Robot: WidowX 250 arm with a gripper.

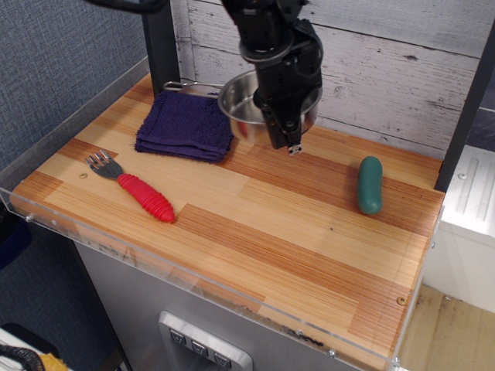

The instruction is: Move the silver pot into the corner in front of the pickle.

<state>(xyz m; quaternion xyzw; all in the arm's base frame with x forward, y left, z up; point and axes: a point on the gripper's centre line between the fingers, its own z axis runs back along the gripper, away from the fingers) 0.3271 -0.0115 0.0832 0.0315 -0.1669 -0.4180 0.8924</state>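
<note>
we lose the black robot arm (263,23) at the top edge. its fingers (292,147) hide much of the shiny round steel pot (241,104), including the near right rim where they meet it. the pot's thin wire handle (179,85) is faint and partly blurred. the striped wooden worktop (255,224) hides its far edge behind the arm.
</note>
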